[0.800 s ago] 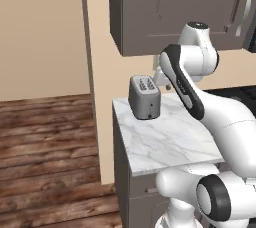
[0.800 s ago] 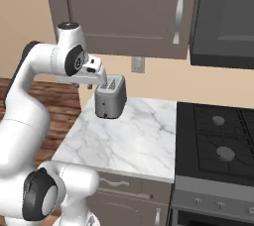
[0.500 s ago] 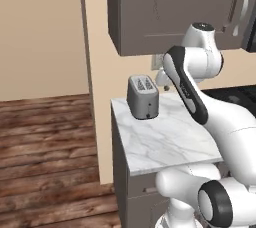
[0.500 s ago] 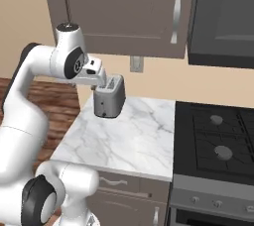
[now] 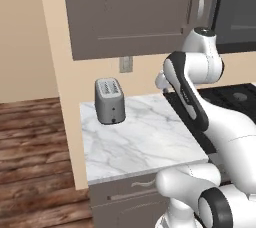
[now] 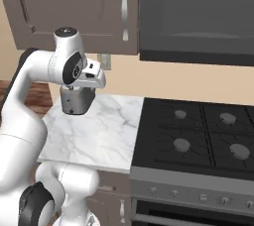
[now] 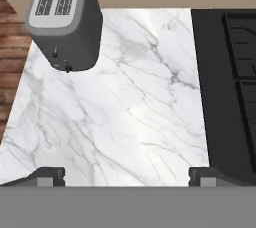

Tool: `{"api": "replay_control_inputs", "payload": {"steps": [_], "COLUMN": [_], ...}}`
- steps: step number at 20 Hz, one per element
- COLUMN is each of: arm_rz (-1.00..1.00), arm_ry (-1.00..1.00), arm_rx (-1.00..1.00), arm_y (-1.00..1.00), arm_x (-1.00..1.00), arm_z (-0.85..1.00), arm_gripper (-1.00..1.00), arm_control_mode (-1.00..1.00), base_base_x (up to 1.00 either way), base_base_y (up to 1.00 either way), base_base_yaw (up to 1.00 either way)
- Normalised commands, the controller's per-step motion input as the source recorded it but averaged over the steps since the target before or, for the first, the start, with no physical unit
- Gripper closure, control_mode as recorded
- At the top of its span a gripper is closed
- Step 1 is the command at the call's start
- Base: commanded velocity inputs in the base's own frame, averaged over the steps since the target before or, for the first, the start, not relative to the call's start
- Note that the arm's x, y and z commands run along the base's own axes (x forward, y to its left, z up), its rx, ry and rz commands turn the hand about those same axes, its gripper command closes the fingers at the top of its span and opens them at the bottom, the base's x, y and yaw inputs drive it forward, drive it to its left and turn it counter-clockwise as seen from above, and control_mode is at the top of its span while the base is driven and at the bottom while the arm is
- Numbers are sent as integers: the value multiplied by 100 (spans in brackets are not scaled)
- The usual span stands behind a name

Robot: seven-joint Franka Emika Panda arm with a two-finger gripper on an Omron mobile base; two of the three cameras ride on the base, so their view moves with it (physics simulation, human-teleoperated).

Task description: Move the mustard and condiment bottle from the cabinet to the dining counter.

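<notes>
The cabinet (image 5: 130, 12) hangs on the wall above the small marble worktop, and its panelled door with the long silver handle (image 6: 124, 9) is shut. The mustard and the condiment bottle are hidden. The dining counter is out of view. My gripper (image 7: 126, 174) hangs open over the worktop, pointing down, with nothing between its fingertips (image 7: 47, 174). The hand (image 6: 93, 77) sits below the cabinet's lower edge, level with the wall socket.
A grey toaster (image 5: 110, 99) stands at the back left of the small marble worktop (image 5: 145, 142). A black gas hob (image 6: 198, 136) adjoins the worktop on the right, under a dark microwave (image 6: 198, 12). Wooden floor lies to the left.
The whole picture has slid left in both base views, so the base has driven to the right; more of the hob shows. The arm's pose looks unchanged.
</notes>
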Motion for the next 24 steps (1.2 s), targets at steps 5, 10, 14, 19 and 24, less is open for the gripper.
{"api": "replay_control_inputs", "payload": {"steps": [5,10,14,19,24], "arm_rz": [0,0,0,0,0], "arm_ry": [0,0,0,0,-2], "arm_rx": [0,0,0,0,1], "arm_y": [0,0,0,0,-3], "arm_x": [0,0,0,0,0], "arm_z": [0,0,0,0,0], "arm_gripper": [-100,-100,-100,-100,-100], "arm_control_mode": [100,100,100,100,-100], "base_base_x": [12,33,45,52,5], "base_base_y": [-59,-7,0,3,0], "base_base_yaw": [-8,-4,-2,0,0]}}
